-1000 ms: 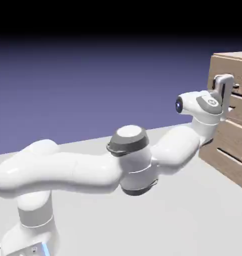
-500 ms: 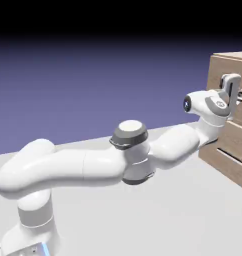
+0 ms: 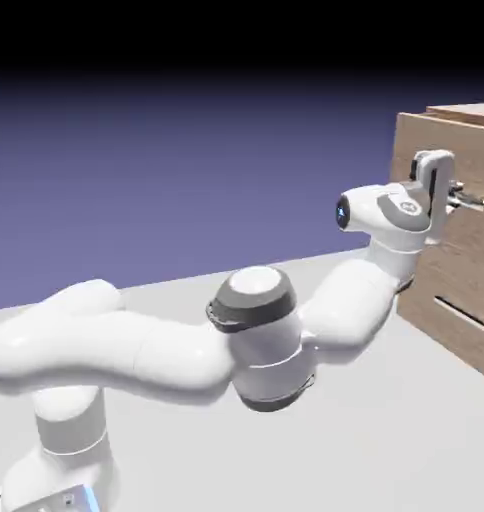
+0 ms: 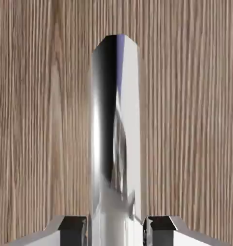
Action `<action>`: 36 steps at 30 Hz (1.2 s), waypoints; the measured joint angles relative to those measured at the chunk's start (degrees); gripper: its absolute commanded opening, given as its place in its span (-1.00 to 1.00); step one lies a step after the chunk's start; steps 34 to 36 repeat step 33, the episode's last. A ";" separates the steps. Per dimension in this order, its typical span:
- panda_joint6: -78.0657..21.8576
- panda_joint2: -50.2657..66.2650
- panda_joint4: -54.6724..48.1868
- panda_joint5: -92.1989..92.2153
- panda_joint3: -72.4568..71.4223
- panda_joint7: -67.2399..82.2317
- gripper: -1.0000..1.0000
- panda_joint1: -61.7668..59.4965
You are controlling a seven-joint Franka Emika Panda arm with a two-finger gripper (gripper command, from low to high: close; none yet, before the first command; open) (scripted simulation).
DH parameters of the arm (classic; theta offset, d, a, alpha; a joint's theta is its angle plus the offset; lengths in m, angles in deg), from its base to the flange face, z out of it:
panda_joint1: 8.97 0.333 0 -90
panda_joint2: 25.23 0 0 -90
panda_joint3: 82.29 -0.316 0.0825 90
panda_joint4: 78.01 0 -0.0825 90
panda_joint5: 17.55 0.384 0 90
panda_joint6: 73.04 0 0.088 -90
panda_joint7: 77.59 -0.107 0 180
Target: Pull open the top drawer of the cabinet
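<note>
Top drawer [image 3: 476,150] sits slightly out of cabinet [image 3: 441,340], exterior view's right. Gripper [image 4: 116,231] pinches its handle [image 4: 128,96]. Opening looks started, not finished; more pull likely left.

Fingers [image 4: 72,231] clamped, arm [image 3: 351,305] bent

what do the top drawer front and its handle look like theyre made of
The top drawer front looks like wood or a wood-look laminate, matt light brown, judging by the fine streaky grain. Its handle seems to be polished metal, perhaps chromed plastic: it shows mirror-like reflections and bright highlights.
</note>
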 measured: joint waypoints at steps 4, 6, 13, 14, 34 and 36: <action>-3.36 -0.06 8.30 -0.07 -0.56 -1.05 -1.00 -4.94; -5.01 -0.10 12.40 0.18 -0.87 -1.52 -1.00 -7.48; -4.68 9.51 17.07 1.55 2.64 -11.49 -1.00 -11.69; -4.06 11.59 16.67 1.74 3.44 -13.40 -1.00 -11.73; -11.98 15.73 45.96 5.63 -6.14 -19.59 1.00 -34.33; -11.98 15.73 45.96 5.63 -6.14 -19.59 1.00 -34.33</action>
